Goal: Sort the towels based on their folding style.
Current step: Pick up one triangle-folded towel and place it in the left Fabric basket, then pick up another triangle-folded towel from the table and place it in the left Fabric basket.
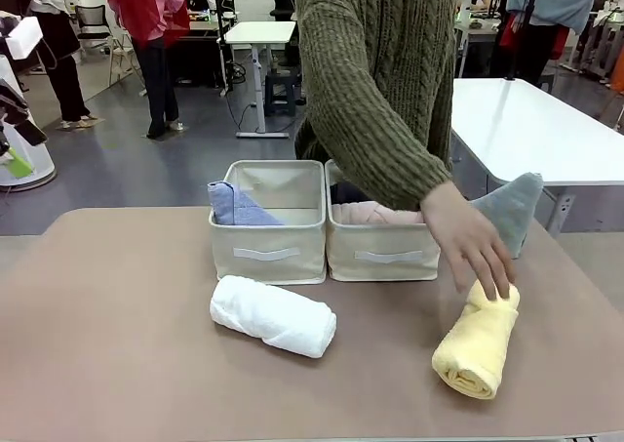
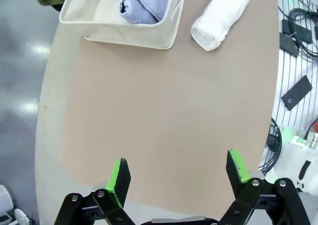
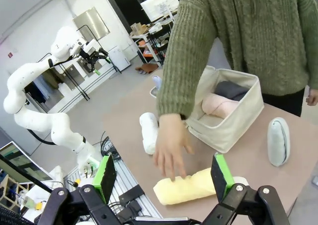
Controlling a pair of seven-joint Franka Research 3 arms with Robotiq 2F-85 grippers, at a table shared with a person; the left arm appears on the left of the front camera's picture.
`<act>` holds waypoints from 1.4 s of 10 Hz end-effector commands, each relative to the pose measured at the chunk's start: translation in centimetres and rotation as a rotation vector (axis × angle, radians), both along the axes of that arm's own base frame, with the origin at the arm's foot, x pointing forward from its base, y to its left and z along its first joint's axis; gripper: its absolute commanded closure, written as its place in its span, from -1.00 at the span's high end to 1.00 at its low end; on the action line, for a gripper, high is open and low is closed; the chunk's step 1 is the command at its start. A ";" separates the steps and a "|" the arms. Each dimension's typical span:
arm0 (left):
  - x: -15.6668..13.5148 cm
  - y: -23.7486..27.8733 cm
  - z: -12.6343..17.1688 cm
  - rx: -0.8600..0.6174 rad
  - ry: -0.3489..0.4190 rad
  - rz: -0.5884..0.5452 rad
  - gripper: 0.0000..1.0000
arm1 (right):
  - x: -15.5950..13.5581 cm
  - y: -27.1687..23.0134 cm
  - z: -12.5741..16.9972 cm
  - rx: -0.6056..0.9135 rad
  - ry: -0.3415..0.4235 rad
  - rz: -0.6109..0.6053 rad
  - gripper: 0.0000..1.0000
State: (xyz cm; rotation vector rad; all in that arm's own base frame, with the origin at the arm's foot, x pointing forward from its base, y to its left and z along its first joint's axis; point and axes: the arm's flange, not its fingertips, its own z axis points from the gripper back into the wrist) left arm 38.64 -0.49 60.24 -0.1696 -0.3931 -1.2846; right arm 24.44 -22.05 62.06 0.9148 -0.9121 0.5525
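Left jaws fully apart, empty, over bare desk [image 2: 149, 111]. Light blue cone [image 1: 237, 208] in left bin [image 1: 268, 252]; white roll [image 1: 273, 315] just near of it, unsorted. Pink roll [image 1: 366, 213] in right bin [image 1: 385, 257]. Person's hand [image 1: 476, 252] rests on yellow roll [image 1: 478, 354], likely presenting it. Right jaws apart, empty.

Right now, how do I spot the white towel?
Find the brown table, then the left beige bin. Just on the robot's side of it lies the white towel, rolled like a log. It alone is white; the other loose roll is yellow.
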 end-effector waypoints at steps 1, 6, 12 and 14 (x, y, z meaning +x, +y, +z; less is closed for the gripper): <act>-0.7 0.2 0.8 -0.003 -0.020 -0.007 1.00 | 0.1 0.0 0.1 0.018 -0.025 0.008 1.00; -0.6 0.1 0.9 -0.003 -0.022 0.000 1.00 | 0.1 0.0 0.1 0.018 -0.025 0.008 1.00; 4.2 19.5 4.4 -0.706 -0.013 -0.088 1.00 | 0.1 0.0 0.1 0.018 -0.025 0.008 1.00; 2.6 24.4 4.0 -0.762 -0.088 -0.008 1.00 | 0.1 0.0 0.1 0.018 -0.025 0.008 1.00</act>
